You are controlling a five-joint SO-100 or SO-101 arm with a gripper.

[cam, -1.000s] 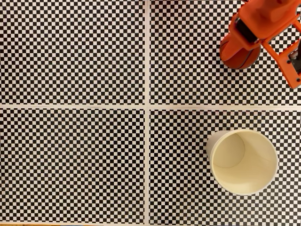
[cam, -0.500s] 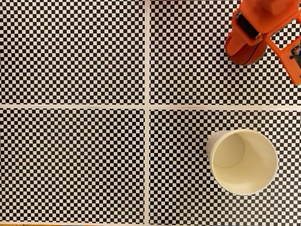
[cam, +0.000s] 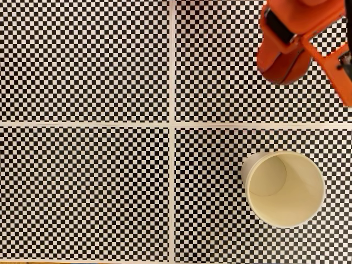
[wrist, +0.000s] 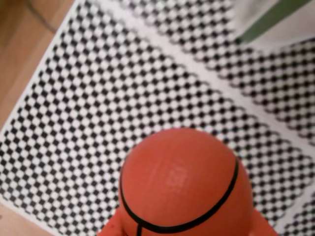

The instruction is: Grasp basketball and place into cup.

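My orange gripper (cam: 279, 54) comes in from the top right of the fixed view and is shut on the basketball (cam: 286, 69). Only the ball's lower, darker orange part shows under the gripper's body. In the wrist view the basketball (wrist: 183, 183) fills the bottom centre, orange-red with a thin black seam. Orange fingers (wrist: 111, 228) touch its lower sides. It looks raised off the checkered mat. The cream-white cup (cam: 284, 188) stands upright with nothing inside, directly below the ball in the fixed view and well apart from it.
A black-and-white checkered mat (cam: 88, 66) with white dividing strips covers the table. A wooden surface (wrist: 24, 54) borders the mat at the left of the wrist view. A blurred white shape with a green band (wrist: 268, 19) sits in that view's top right corner.
The gripper, holding the ball, has risen toward the fixed camera and looks larger, drifting slightly left. The cup has not moved.
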